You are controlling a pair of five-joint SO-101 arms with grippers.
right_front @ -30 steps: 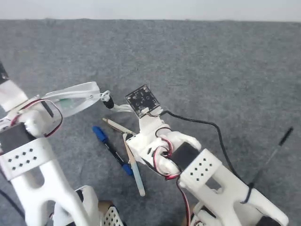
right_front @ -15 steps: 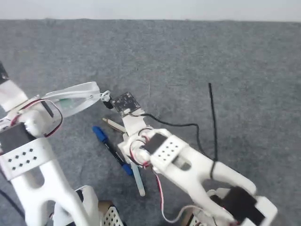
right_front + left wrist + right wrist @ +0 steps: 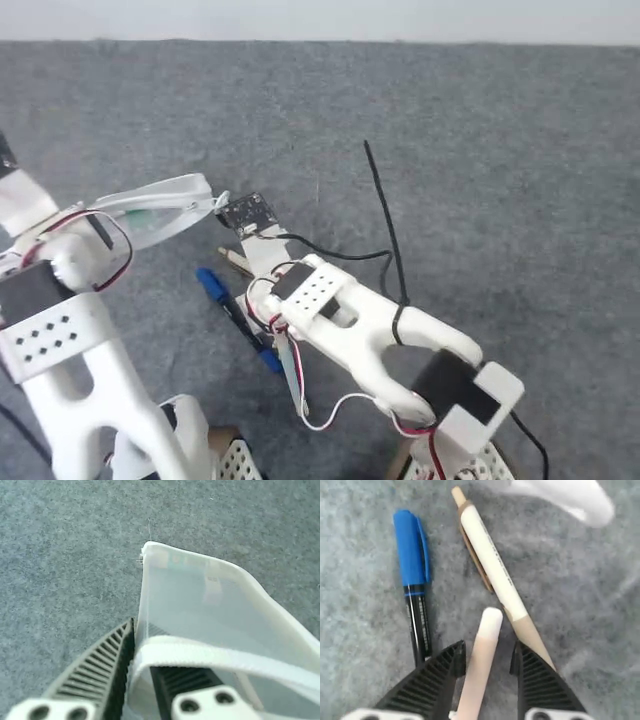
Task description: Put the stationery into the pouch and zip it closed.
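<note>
Jaws of the right gripper (image 3: 487, 652) stand apart with the pale pen (image 3: 479, 670) between them, its long axis running straight out along the line of the jaws; I judge a plain closing would catch the shaft. Room is tight: the blue marker (image 3: 412, 580) lies just beside one jaw and the tan-and-white pen (image 3: 492, 565) just beside the other, its pointed end close to the jaw's tip, so a skewed closing could nudge either.

From the high view, the pale pen lies on the grey mat (image 3: 480, 130) along the 11-to-5 o'clock line, the blue marker parallel to it at its 9 o'clock side. The pouch (image 3: 160, 205) sits at about 10 o'clock from the pens, near but apart from them; the left gripper (image 3: 142, 647) is clamped on its wall by the white zip band. The right arm is much the nearer to the pens; the mat towards 12 and 3 o'clock lies open for the lift and swing.
</note>
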